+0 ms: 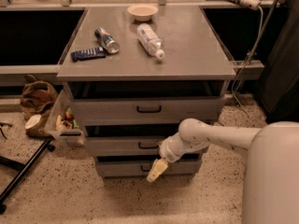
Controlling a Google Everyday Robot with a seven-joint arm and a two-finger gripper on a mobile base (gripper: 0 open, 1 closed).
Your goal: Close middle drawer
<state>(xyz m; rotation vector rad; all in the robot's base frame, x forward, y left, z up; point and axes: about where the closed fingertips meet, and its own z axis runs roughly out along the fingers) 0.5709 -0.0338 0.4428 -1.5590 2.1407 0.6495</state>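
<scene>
One middle drawer [121, 146], slightly open, just above the gripper's open fingers [156, 170]

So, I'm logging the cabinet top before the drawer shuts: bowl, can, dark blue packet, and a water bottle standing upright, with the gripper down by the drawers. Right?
No. In the camera view the water bottle lies on its side, not upright. The bowl, can and dark blue packet are on the cabinet top, and the gripper hangs below the middle drawer front.
</scene>
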